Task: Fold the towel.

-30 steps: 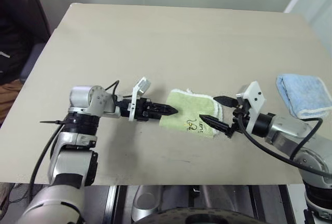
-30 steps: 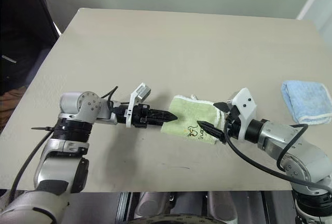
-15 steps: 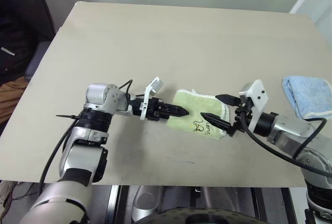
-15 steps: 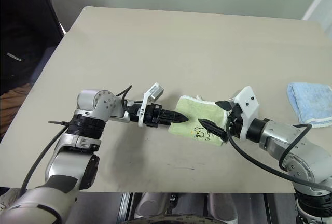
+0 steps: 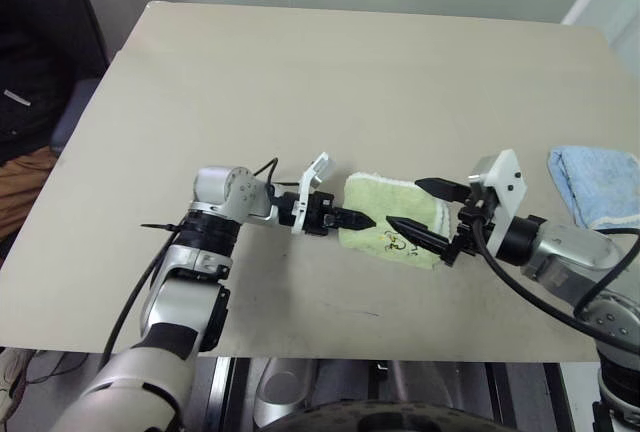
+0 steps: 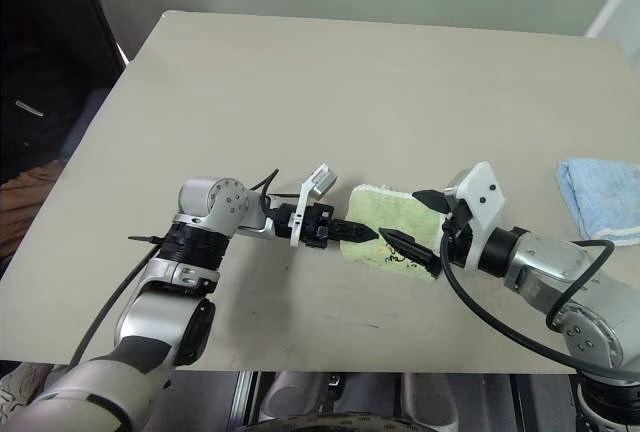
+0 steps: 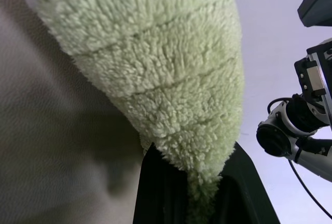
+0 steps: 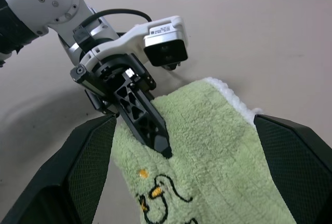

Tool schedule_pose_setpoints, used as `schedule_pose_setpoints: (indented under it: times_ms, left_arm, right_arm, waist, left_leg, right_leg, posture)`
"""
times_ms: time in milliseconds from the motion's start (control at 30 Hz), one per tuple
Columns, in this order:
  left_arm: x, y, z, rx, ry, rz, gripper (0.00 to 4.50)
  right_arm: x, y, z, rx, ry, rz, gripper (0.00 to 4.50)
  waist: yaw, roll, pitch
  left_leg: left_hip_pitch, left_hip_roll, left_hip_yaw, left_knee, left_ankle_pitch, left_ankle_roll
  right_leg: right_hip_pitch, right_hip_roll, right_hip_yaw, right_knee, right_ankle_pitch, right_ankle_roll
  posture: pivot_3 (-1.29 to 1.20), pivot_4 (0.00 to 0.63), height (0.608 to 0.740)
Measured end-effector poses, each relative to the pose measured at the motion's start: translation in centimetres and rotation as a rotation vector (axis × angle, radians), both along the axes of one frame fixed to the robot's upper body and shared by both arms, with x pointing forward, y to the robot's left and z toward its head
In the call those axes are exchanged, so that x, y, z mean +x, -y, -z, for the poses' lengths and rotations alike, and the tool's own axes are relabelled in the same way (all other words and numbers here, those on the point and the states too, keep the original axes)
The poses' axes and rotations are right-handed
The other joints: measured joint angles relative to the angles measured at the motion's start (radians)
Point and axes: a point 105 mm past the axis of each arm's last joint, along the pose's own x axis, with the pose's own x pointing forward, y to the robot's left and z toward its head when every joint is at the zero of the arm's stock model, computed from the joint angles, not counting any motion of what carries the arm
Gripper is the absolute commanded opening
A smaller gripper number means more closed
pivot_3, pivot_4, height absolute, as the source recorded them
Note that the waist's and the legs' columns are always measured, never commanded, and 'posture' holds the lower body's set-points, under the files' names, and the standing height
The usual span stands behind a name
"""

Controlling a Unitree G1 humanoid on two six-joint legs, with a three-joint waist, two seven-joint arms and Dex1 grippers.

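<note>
**Left edge pinched, right jaws wide: the fold is about to be drawn over**

The towel [image 5: 393, 224], light green terry with a white stitched edge along its far side and a small dark printed mark near its front edge, lies on the table [image 5: 330, 82] close to the robot, between the two arms. It already looks compact, so it appears to be partly folded, though how many layers it has cannot be told.

The left gripper [image 5: 362, 221] comes in level from the robot's left, and its fingers are clenched on the towel's left edge; in the left wrist view the green pile [image 7: 171, 79] bunches down into the narrow gap between the black fingers [image 7: 244, 182]. The right gripper [image 5: 422, 210] sits at the towel's opposite end with its fingers spread wide, one over the far side and one over the printed mark, gripping nothing.

The step in hand reads as taking hold of an edge for the next fold. The next move likely calls for lifting the pinched edge and carrying it across toward the right side, while the right gripper either clamps its end or clears out of the way so the cloth does not catch on its open fingers.

A smaller light blue towel [image 5: 594, 184] lies well apart at the table's right edge.
</note>
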Motion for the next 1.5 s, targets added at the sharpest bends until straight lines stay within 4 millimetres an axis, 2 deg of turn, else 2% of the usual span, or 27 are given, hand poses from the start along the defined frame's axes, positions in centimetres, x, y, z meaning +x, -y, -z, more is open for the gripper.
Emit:
schedule_pose_setpoints:
  times_ms: [267, 400, 500, 633, 767, 867, 1000, 1100, 1233, 1333, 1400, 1500]
  left_arm:
    - [-0.3, 0.1, -0.3, -0.031, 0.004, -0.006, 0.04]
    - [0.3, -0.8, -1.9, -0.066, 0.056, -0.041, 0.04]
    - [1.8, -3.0, -3.8, -0.070, 0.120, -0.125, 0.04]
    - [4.2, -6.7, -7.7, -0.088, 0.246, -0.284, 0.04]
    - [5.9, -9.6, -8.6, -0.086, 0.285, -0.442, 0.04]
    - [7.4, -12.8, -9.6, -0.079, 0.336, -0.622, 0.04]
    - [9.0, -18.5, -11.7, -0.063, 0.440, -0.919, 0.04]
    - [9.7, -21.6, -11.9, -0.056, 0.471, -1.092, 0.04]
    - [9.8, -26.0, -11.8, -0.073, 0.488, -1.321, 0.04]
    - [8.8, -29.5, -9.2, -0.010, 0.435, -1.478, 0.04]
    - [7.8, -30.6, -6.9, 0.032, 0.378, -1.521, 0.04]
    - [6.7, -31.6, -4.8, 0.060, 0.318, -1.561, 0.04]
  right_arm:
    - [-0.3, 0.4, 0.1, -0.023, -0.015, -0.008, 4.50]
    - [-0.3, 0.4, 0.1, -0.024, -0.018, -0.014, 4.50]
    - [-0.4, 0.5, 0.2, -0.025, -0.019, -0.014, 4.50]
    - [-0.3, 0.5, 0.1, -0.022, -0.014, -0.014, 4.50]
    - [-0.3, 0.3, 0.2, -0.011, -0.013, -0.030, 4.50]
    - [-0.1, 0.3, 0.5, -0.009, -0.018, -0.036, 4.50]
    - [0.2, 0.1, 0.9, -0.006, -0.032, -0.063, 4.50]
    - [0.5, -0.2, 0.9, -0.011, -0.022, -0.087, 4.50]
    - [0.7, -0.7, 0.9, -0.014, -0.017, -0.126, 4.50]
    - [0.7, -0.9, 1.3, -0.032, -0.022, -0.150, 4.50]
    - [0.7, -0.7, 1.5, -0.045, -0.025, -0.154, 4.50]
    - [0.7, -0.7, 1.6, -0.051, -0.025, -0.162, 4.50]
  waist:
    - [-0.001, 0.000, 0.000]
    - [-0.005, -0.002, 0.002]
    - [-0.010, -0.003, 0.004]
    - [-0.012, -0.003, 0.004]
    - [-0.013, -0.003, 0.004]
    - [-0.015, -0.004, 0.005]
    - [-0.018, -0.004, 0.005]
    - [-0.018, -0.004, 0.005]
    - [-0.019, -0.005, 0.006]
    - [-0.024, -0.005, 0.006]
    - [-0.024, -0.005, 0.006]
    - [-0.022, -0.007, 0.007]
  left_leg:
    - [-0.001, 0.000, 0.000, 0.000, 0.000, 0.000]
    - [-0.001, 0.001, 0.001, 0.000, 0.000, 0.000]
    - [-0.001, 0.001, 0.001, 0.000, 0.000, 0.000]
    - [-0.001, 0.000, 0.001, 0.000, 0.000, 0.000]
    - [-0.001, 0.001, 0.001, 0.000, 0.000, 0.000]
    - [-0.005, 0.001, 0.001, 0.000, 0.000, 0.000]
    - [-0.007, 0.001, 0.001, 0.000, 0.002, -0.001]
    - [-0.008, 0.001, 0.001, 0.000, 0.002, 0.000]
    - [-0.008, 0.001, 0.001, 0.000, 0.002, 0.000]
    - [-0.007, 0.001, 0.001, 0.000, 0.002, -0.001]
    - [-0.008, 0.001, 0.001, 0.000, 0.002, -0.001]
    - [-0.009, 0.001, -0.001, 0.000, 0.002, -0.001]
  right_leg:
    - [-0.001, 0.000, 0.000, 0.000, -0.001, 0.001]
    - [-0.001, 0.000, 0.000, 0.000, 0.000, 0.001]
    - [-0.002, 0.000, -0.001, 0.000, 0.000, 0.000]
    - [-0.002, 0.000, -0.001, 0.000, 0.000, 0.001]
    - [-0.002, 0.000, -0.001, -0.001, 0.000, 0.001]
    - [-0.006, 0.000, -0.002, -0.001, 0.000, 0.001]
    - [-0.008, 0.000, -0.002, -0.001, 0.003, 0.005]
    - [-0.008, 0.001, -0.002, -0.001, 0.006, -0.007]
    - [-0.008, 0.001, -0.003, -0.001, 0.005, -0.011]
    - [-0.008, 0.001, -0.003, -0.001, 0.005, -0.011]
    - [-0.008, 0.001, -0.004, -0.001, 0.004, -0.012]
    - [-0.009, 0.002, -0.004, -0.001, 0.004, -0.013]
  posture:
    - [0.00, 0.150, 0.703]
    - [0.00, 0.150, 0.703]
    - [0.00, 0.150, 0.703]
    - [0.00, 0.150, 0.703]
    - [0.00, 0.150, 0.703]
    - [0.00, 0.150, 0.703]
    - [0.00, 0.150, 0.703]
    - [0.00, 0.150, 0.703]
    - [0.00, 0.150, 0.703]
    - [0.00, 0.150, 0.703]
    - [0.00, 0.150, 0.703]
    - [0.00, 0.150, 0.703]
